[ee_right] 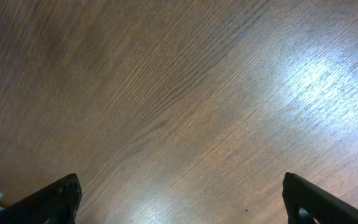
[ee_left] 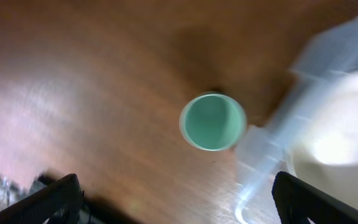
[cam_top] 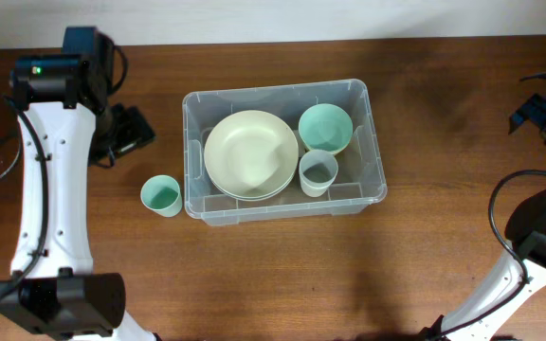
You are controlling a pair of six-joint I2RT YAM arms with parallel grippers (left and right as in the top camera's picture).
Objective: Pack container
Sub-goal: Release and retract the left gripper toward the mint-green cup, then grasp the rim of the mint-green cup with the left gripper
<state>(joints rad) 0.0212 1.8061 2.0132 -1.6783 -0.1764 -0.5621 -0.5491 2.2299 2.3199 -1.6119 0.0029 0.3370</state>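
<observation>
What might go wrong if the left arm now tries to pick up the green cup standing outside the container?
1. The green cup stands close to the left wall of the container, so a finger of the open left gripper could strike that wall and shove the container or tip the cup.
2. The plates, green bowl and pale cup already fill most of the container, so the green cup may land on a plate and topple.

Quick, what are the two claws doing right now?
Left claw: open, holding nothing.
Right claw: open, holding nothing.
</observation>
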